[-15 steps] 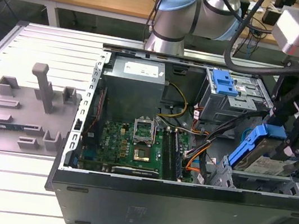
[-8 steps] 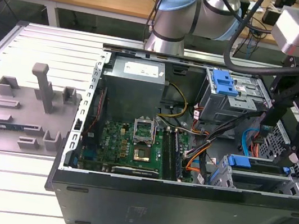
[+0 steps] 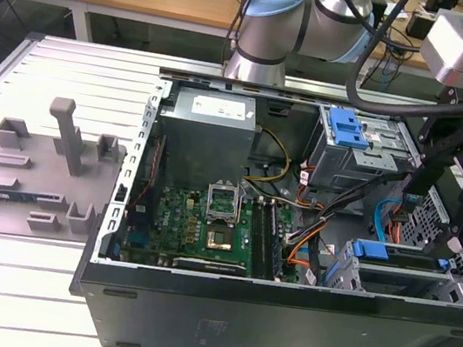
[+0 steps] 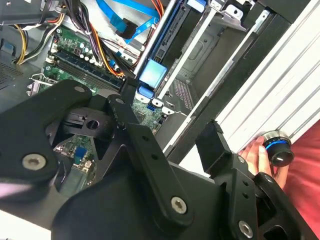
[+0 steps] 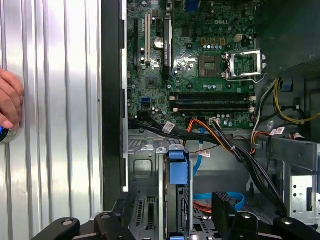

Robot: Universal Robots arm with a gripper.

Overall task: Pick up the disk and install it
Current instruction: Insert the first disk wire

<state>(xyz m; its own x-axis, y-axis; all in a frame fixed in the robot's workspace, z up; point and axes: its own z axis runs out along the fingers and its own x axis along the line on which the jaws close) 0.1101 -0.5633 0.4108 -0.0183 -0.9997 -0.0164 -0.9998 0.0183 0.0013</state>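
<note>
Black hand (image 5: 170, 220) over drive bay (image 5: 145, 167), orange-black cables (image 5: 239, 151) crossing, motherboard (image 5: 200, 65) beside

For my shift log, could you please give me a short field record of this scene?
workpiece: open black metal computer case lying on a ribbed aluminium table
inside: green motherboard, grey power supply box
target: apparently the disk in blue plastic carrier, standing in the drive cage
arm: black gripper above the drive cage, at the exterior view's right
person: a hand at a blue-ringed black knob
</note>
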